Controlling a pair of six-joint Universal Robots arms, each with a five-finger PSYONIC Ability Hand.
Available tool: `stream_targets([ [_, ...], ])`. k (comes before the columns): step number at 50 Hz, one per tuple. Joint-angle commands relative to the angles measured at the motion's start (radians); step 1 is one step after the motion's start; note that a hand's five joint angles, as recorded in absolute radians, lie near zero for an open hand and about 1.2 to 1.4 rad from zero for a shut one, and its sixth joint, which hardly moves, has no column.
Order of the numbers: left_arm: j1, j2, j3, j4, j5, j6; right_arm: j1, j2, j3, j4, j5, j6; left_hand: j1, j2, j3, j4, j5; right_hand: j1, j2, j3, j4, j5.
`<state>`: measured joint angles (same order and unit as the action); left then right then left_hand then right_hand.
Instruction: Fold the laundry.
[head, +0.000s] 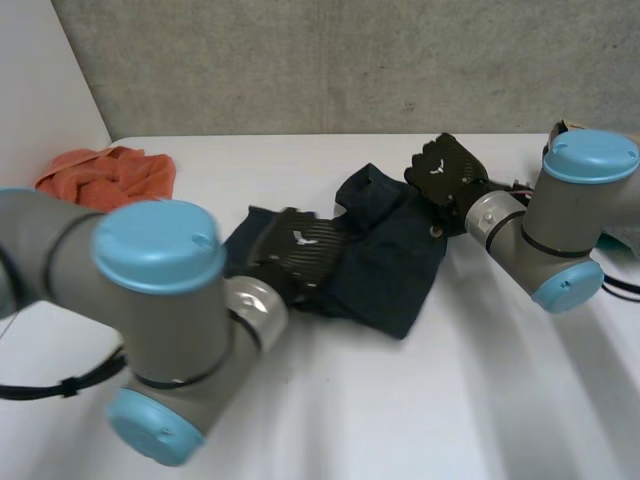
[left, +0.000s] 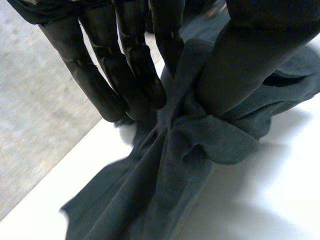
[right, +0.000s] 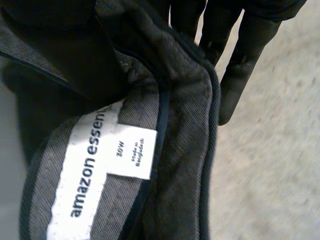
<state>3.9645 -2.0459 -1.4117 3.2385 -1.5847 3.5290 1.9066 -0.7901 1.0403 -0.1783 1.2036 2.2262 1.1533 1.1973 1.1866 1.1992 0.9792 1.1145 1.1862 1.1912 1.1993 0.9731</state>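
**At the centre of the white table: dark garment held at two ends, not yet folded**

Head view. The dark garment lies just right of the frame's centre. It is bunched and creased, with no flat panel and no clean fold line. My left hand sits on its left end, at centre frame. My right hand meets its upper right end, above and right of centre. An orange cloth lies heaped at upper left, well apart from both hands.

Left wrist view. My fingers and thumb close on a gathered bunch of the fabric. It is pinched between them and fans out onto the table beyond the fingertips.

Right wrist view. The waistband runs across my palm, its white label facing the camera. Straight fingers back it from behind. I take the dark mass on its inner face for my thumb, so I judge this a pinch hold, though the contact itself is partly hidden.

Progress. Judged from how things lie, the grasping is done and the folding is not. The garment has yet to be spread flat, smoothed and doubled over, and the orange cloth is a second item to be folded. I place the task near its start.
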Motion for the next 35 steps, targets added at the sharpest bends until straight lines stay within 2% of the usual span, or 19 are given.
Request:
stream_targets([
  [1,-0.165,-0.169,0.192,-0.02,-0.104,-0.102,-0.052,0.117,-0.078,-0.124,-0.111,-0.056,0.013,-0.031,-0.02,-0.033,0.012,-0.282,-0.354,-0.359,-0.367,-0.315],
  [4,-0.186,-0.204,0.238,-0.09,-0.196,-0.094,-0.066,0.111,-0.059,-0.113,-0.082,-0.034,-0.407,-0.451,-0.44,-0.453,-0.407,-0.94,-1.012,-1.017,-1.025,-0.973],
  [7,-0.192,-0.186,0.241,-0.144,-0.245,-0.081,-0.064,0.091,-0.022,-0.092,-0.038,0.018,-0.727,-0.771,-0.761,-0.773,-0.728,-0.94,-1.012,-1.017,-1.025,-0.973],
  [8,-0.191,-0.168,0.235,-0.166,-0.265,-0.075,-0.064,0.059,0.006,-0.067,-0.003,0.068,-0.9,-0.944,-0.933,-0.946,-0.9,-0.94,-1.012,-1.017,-1.025,-0.973],
  [9,-0.189,-0.154,0.231,-0.169,-0.268,-0.071,-0.061,0.031,0.02,-0.049,0.016,0.099,-0.931,-0.975,-0.964,-0.977,-0.931,-0.94,-1.012,-1.017,-1.025,-0.973],
  [15,-0.148,-0.008,0.154,-0.175,-0.261,-0.079,-0.058,-0.181,0.115,0.152,0.149,0.321,-0.979,-1.023,-1.012,-1.025,-0.979,-0.94,-1.012,-1.017,-1.025,-0.973],
  [19,-0.067,0.134,0.065,-0.183,-0.198,-0.088,-0.083,-0.326,0.181,0.334,0.223,0.467,-0.979,-1.023,-1.012,-1.025,-0.979,-0.94,-1.012,-1.017,-1.025,-0.973],
  [22,-0.012,0.179,0.024,-0.19,-0.155,-0.09,-0.1,-0.383,0.21,0.411,0.241,0.515,-0.979,-1.023,-1.012,-1.025,-0.979,-0.94,-1.012,-1.017,-1.025,-0.973],
  [23,0.033,0.194,-0.002,-0.197,-0.12,-0.084,-0.107,-0.421,0.228,0.449,0.251,0.53,-0.979,-1.023,-1.012,-1.025,-0.979,-0.94,-1.012,-1.017,-1.025,-0.973],
  [27,0.148,0.191,-0.061,-0.22,-0.029,-0.056,-0.142,-0.497,0.262,0.523,0.248,0.506,-0.978,-1.022,-1.012,-1.024,-0.979,-0.94,-1.012,-1.017,-1.025,-0.973],
  [28,0.192,0.181,-0.084,-0.224,0.004,-0.032,-0.153,-0.52,0.277,0.557,0.243,0.482,-0.914,-0.958,-0.947,-0.96,-0.915,-0.94,-1.012,-1.017,-1.025,-0.973],
  [32,0.296,0.127,-0.125,-0.22,0.075,0.052,-0.141,-0.557,0.355,0.699,0.187,0.382,-0.829,-0.873,-0.862,-0.875,-0.829,-0.94,-1.012,-1.017,-1.025,-0.973],
  [35,0.326,0.09,-0.136,-0.22,0.107,0.109,-0.118,-0.572,0.438,0.757,0.148,0.333,-0.796,-0.84,-0.829,-0.842,-0.797,-0.94,-1.012,-1.017,-1.025,-0.973],
])
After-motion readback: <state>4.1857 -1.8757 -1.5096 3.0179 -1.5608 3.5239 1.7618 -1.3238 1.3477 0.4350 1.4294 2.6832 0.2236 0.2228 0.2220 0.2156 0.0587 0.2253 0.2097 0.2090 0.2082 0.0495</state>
